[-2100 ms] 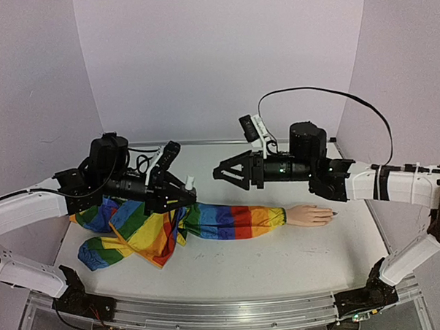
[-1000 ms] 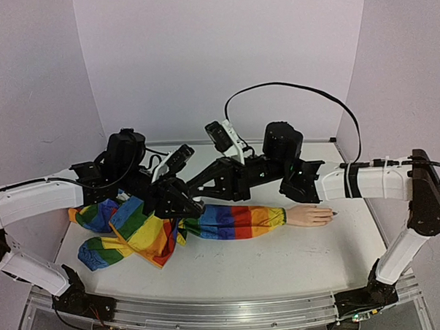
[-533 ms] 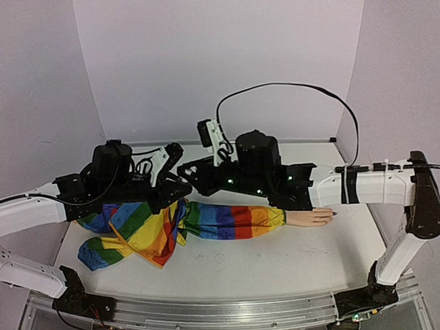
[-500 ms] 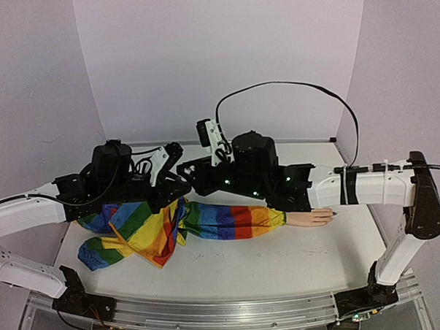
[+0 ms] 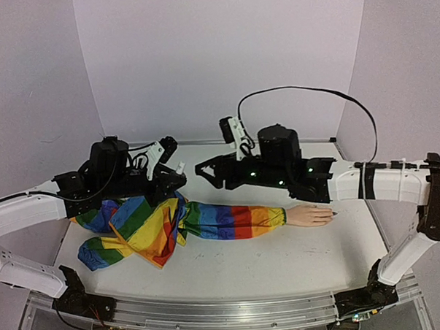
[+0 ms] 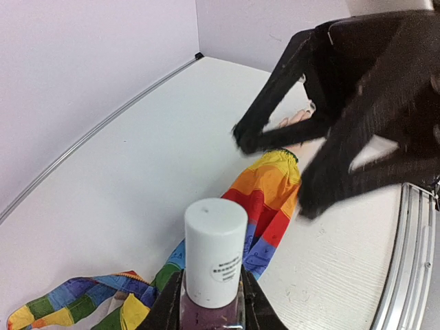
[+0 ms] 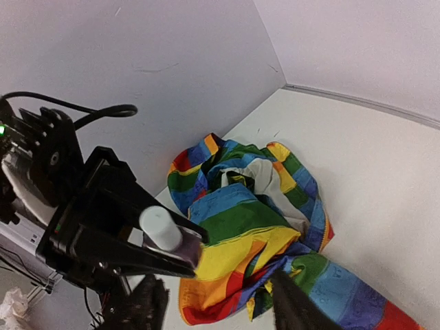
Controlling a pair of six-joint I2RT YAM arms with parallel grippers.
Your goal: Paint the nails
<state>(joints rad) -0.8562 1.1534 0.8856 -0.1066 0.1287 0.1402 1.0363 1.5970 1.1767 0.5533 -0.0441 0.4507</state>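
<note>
table [image 5: 283, 268]: I look down from above. 12 o'clock is the back wall. The arm bases are at 6 o'clock.
sleeve [image 5: 233, 219]: A rainbow sleeve lies flat across the middle of the table. Its loose end is bunched up at 9 o'clock.
mannequin hand [image 5: 310, 215]: It sticks out of the sleeve at 3 o'clock and rests on the table, fingers pointing to 3 o'clock.
nails [image 5: 332, 216]: They are at the tips of those fingers, well apart from both grippers. They are too tiny for me to tell which are painted.
left gripper [image 5: 175, 178]: It hangs above the sleeve at about 10 o'clock and pinches the bottle [image 6: 215, 254] low down.
bottle: It stands nearly upright. Its white cap [image 7: 160, 229] is on.
right gripper [image 5: 206, 174]: It floats just beside the bottle, at the bottle's 3 o'clock. Its fingers are spread wide with nothing between them.
step now: I think the cap has to come off first, since the brush should be under it.
how to do it well: I would line the spread fingers up on both sides of the cap, close gently, twist, then lift straight up. The left gripper should hold the bottle firm and upright so no polish spills.
watch out: The two grippers are very close, so I would go slowly to avoid a bump.
</note>
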